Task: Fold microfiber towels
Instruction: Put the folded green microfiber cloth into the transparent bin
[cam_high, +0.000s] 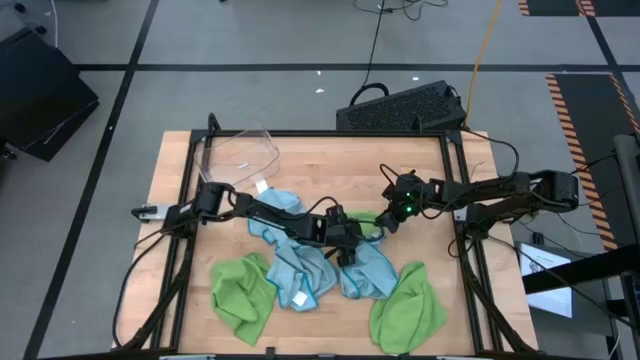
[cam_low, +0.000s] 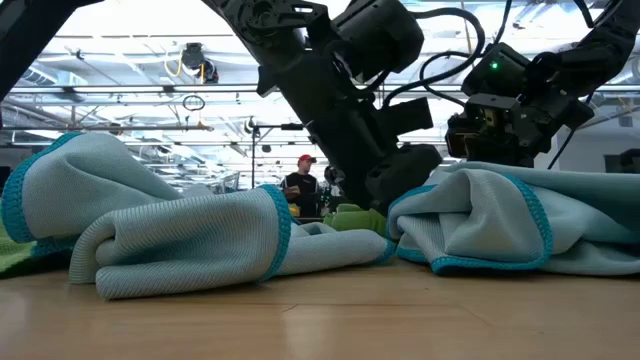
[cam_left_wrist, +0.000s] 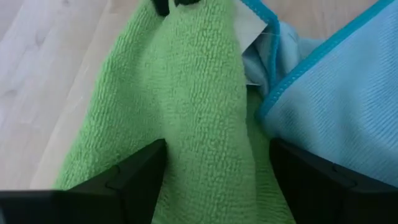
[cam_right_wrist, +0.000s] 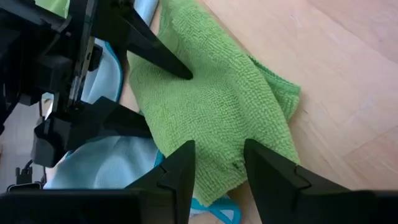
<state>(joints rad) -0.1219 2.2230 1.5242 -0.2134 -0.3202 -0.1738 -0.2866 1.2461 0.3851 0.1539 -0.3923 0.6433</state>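
A lime green towel (cam_high: 368, 218) lies crumpled on the table at mid-right, between my two grippers. It also shows in the left wrist view (cam_left_wrist: 199, 81) and the right wrist view (cam_right_wrist: 217, 93). My right gripper (cam_right_wrist: 217, 168) is shut on it. My left gripper (cam_left_wrist: 214, 180) is open, with one finger on either side of a raised ridge of the same towel. Light blue towels (cam_high: 300, 255) lie heaped beside and under my left gripper (cam_high: 355, 235). Two more green towels (cam_high: 245, 292) (cam_high: 408, 305) lie near the front edge. My right gripper pinches a bunched fold at the green towel's right-hand end (cam_right_wrist: 219, 146) between its two fingers. It comes slanting down from the table's right. A ridge of the towel rises toward the fingers, and the rest lies on the table. How many layers it holds I cannot tell.
A clear plastic bin (cam_high: 245, 155) stands at the table's far left. Bare wood shows at the far middle and far right (cam_high: 330, 160). The blue towels fill the front of the low view (cam_low: 180, 240). A person stands far off in the room (cam_low: 300, 185).
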